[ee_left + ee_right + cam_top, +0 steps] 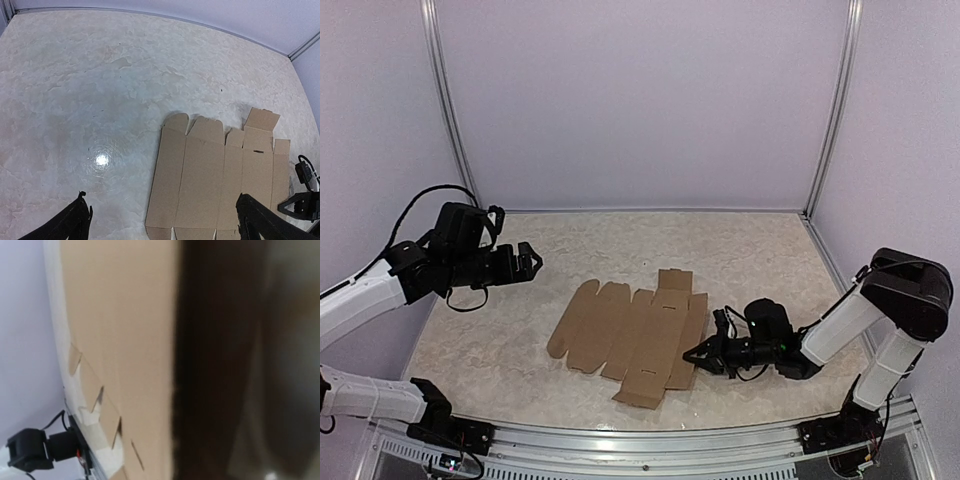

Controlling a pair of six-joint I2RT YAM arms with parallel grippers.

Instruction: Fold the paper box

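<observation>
Marbled, pale stone patterning is seen on the table (pixel 490 330), where the paper box (pixel 630 335) is laid flat and unfolded near the middle. The left tool (pixel 530 259) is held spread wide above the table's left side, apart from the box. The right tool (pixel 697 352) is pressed together, pinching the box's right edge.

The top external camera is looking down from above and behind the arm bases (pixel 435 420), taking in the whole bench (pixel 500 340). The left wrist camera is facing down from high over the bench's left side, sharing the paper box (pixel 215 180) with it. The right wrist camera is sitting hard against that box, blurring it.
</observation>
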